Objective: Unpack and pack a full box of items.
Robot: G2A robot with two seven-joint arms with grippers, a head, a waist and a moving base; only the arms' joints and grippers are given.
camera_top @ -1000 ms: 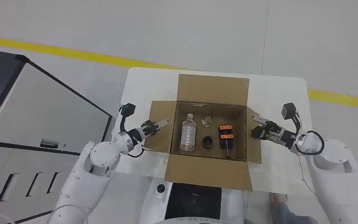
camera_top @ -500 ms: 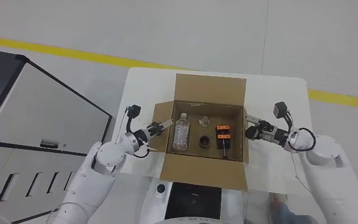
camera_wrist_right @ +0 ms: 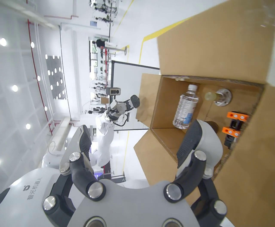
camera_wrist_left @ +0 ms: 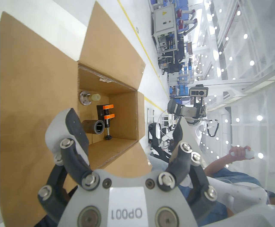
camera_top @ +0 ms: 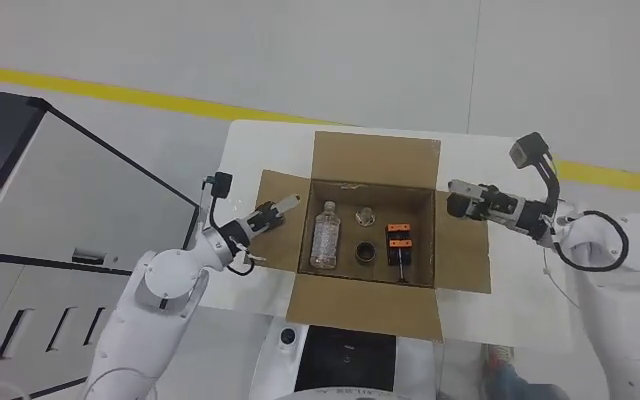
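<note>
box [camera_top: 378, 158] flaps spread wide, likely for access; left gripper [camera_top: 283, 206] and right gripper [camera_top: 457, 198], both released, over side flaps.

A yellow floor line [camera_top: 100, 91] crosses beyond the table [camera_top: 492, 160].

Grey floor [camera_top: 300, 50], yellow line [camera_top: 120, 95], white table [camera_top: 495, 160]

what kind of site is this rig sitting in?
Probably a robotics test hall or factory floor: yellow floor line, grey electrical cabinet and blue-stocked equipment racks behind, rows of round ceiling lights.
</note>
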